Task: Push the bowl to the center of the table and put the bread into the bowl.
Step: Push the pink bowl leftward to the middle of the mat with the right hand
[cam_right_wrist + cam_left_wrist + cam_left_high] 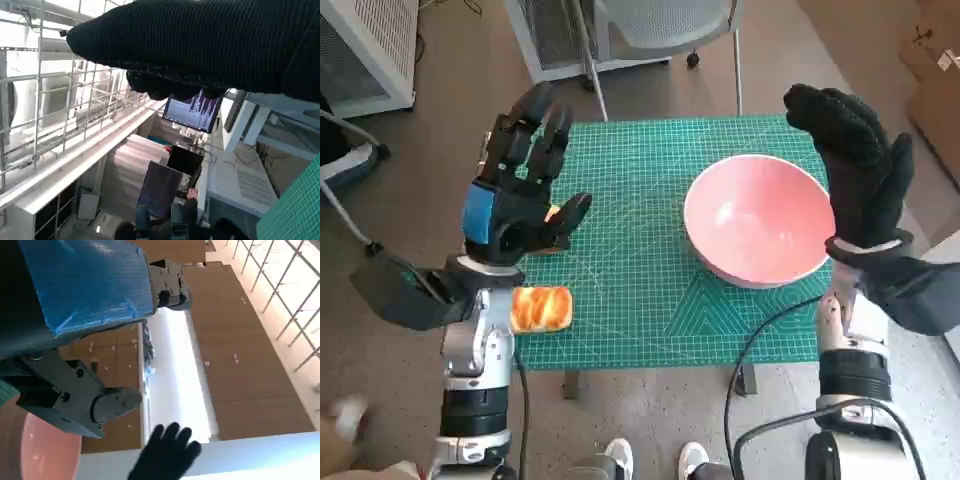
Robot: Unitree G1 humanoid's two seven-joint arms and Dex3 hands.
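A pink bowl (757,220) stands on the right half of the green cutting mat (640,290); its rim also shows in the left wrist view (45,455). A golden bread roll (540,308) lies at the mat's near left corner. My left hand (520,190) is raised above the mat's left side, fingers spread, holding nothing, just beyond the bread. My right hand (855,165) is raised beside the bowl's right rim, fingers up and apart, empty; whether it touches the rim I cannot tell. The gloved right hand (167,452) shows in the left wrist view too.
A chair's legs (650,60) stand beyond the table's far edge. White furniture (365,50) sits at the far left. Shoes (650,460) of a person show below the table's near edge. A person (165,220) sits by a monitor (195,112) in the right wrist view.
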